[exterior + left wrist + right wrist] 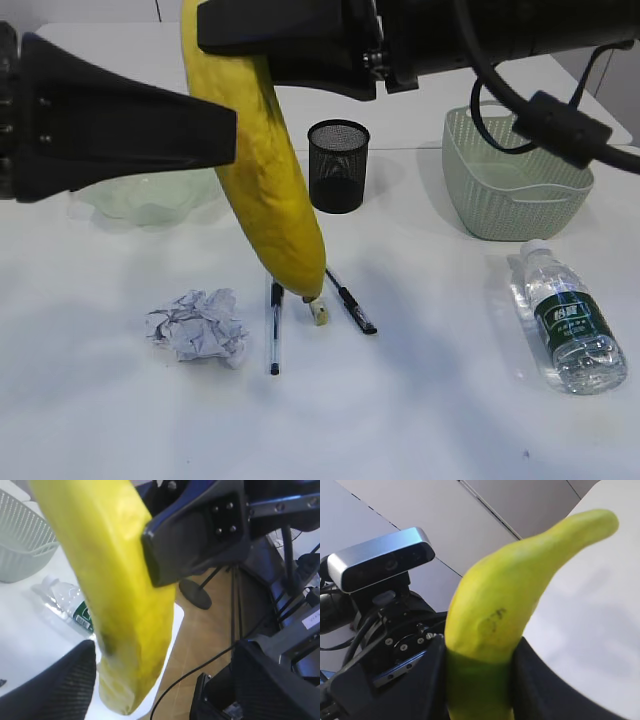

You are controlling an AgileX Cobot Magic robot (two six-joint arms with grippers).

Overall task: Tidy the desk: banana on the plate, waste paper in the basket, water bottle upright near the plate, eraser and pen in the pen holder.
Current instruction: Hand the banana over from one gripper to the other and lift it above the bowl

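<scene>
The banana [265, 170] hangs nearly upright above the desk [430, 400], its lower tip just over the eraser [319, 312]. My right gripper [275, 40] is shut on its upper end, with both black fingers pressed to the peel [510, 605]. My left gripper [160, 690] stands open around the banana [115, 590], and one finger [130, 115] reaches in from the left. The crumpled waste paper [200, 325] and two pens [274, 325] [350, 300] lie on the desk. The water bottle [575, 325] lies on its side at the right. The plate [150, 200] sits back left.
The black mesh pen holder [338, 165] stands behind the banana at centre back. The green basket [515, 185] sits back right, under the right arm's cable. The desk's edge and a wooden floor [200, 645] show in the left wrist view.
</scene>
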